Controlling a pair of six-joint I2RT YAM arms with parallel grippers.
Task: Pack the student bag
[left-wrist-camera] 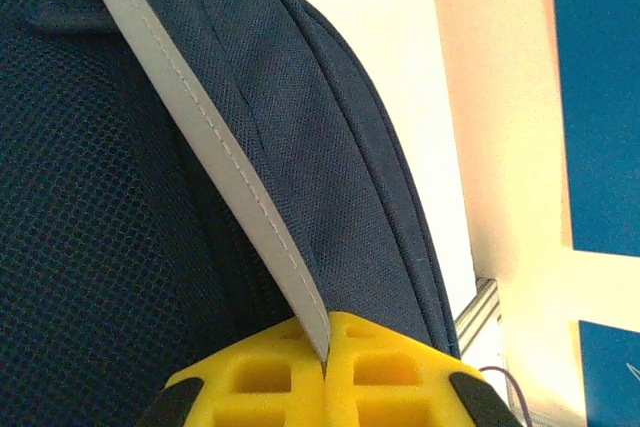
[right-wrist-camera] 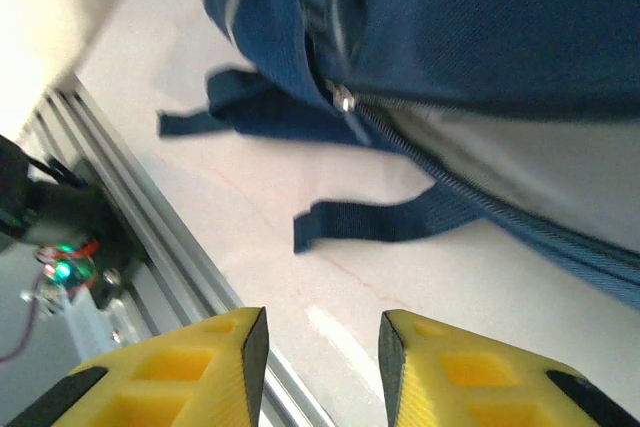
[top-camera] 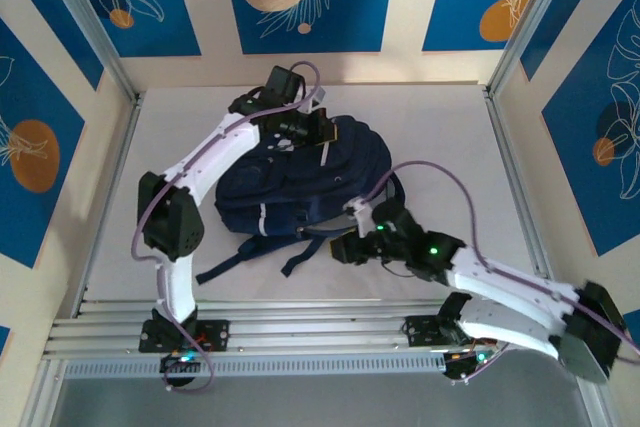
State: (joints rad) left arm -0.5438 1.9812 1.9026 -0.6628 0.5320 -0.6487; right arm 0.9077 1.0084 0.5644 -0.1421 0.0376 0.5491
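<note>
Student bag (top-camera: 300,192): it is lying on its side in the middle of the white tabletop (top-camera: 440,137), between the two arms, with its dark straps trailing toward the near edge.
Left pincer (top-camera: 318,142): it is reaching over the far upper part of the bag. In the left wrist view the yellow fingers (left-wrist-camera: 326,352) are pressing together on the bag's light grey stripe (left-wrist-camera: 230,167), which is running between them, with navy fabric (left-wrist-camera: 330,127) on both sides of it.
Right pincer (top-camera: 348,247): it is hovering just beside the bag's near right edge. In the right wrist view its yellow fingers (right-wrist-camera: 323,342) are standing apart with only bare tabletop (right-wrist-camera: 250,207) and part of the aluminium rail showing in the gap, gripping nothing.
Zipper pull (right-wrist-camera: 345,100): it is hanging at the end of a zip line that is running along the bag's lower seam (right-wrist-camera: 480,17).
Strap (right-wrist-camera: 380,219): it is lying loose and flat on the tabletop below the zip, apart from the right pincer's fingers.
Rail (right-wrist-camera: 170,247): the aluminium rail is running along the near tabletop edge, beneath the right pincer.
</note>
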